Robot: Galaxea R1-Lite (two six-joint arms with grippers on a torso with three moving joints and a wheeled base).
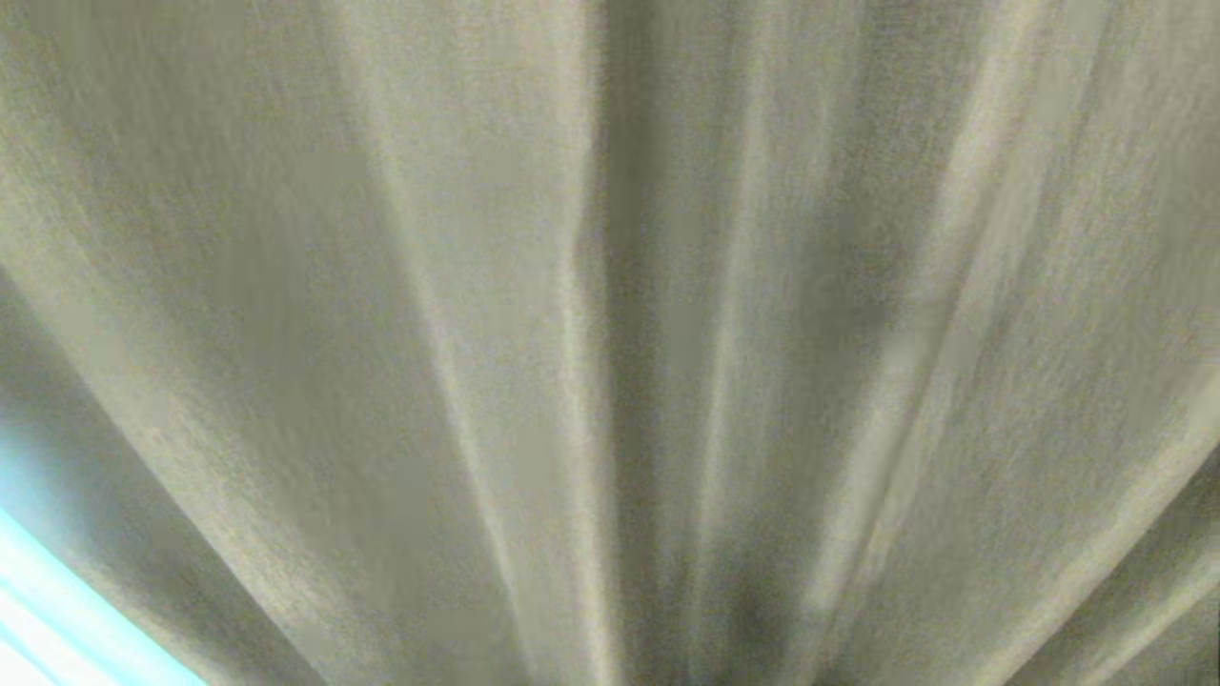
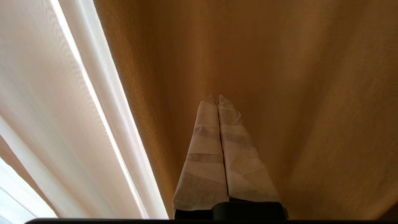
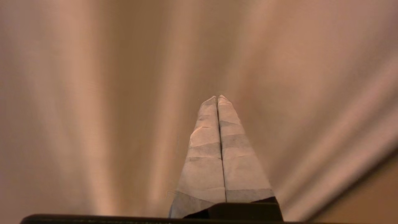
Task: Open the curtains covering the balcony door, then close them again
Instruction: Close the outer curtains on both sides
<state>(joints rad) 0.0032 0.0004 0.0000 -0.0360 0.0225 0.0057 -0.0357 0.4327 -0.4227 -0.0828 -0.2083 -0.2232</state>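
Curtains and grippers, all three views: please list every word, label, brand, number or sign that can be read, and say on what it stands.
None: no readable text in any view.
The thick curtain fills the head view as plain woven fabric, no label or tag.
The sheer curtain is plain.
The left gripper and the right gripper are wrapped in unprinted pale tape.
The balcony door is hidden.

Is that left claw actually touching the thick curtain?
Cannot tell. In the left wrist view the left gripper, shut, points at the thick curtain; no contact or gap shows.
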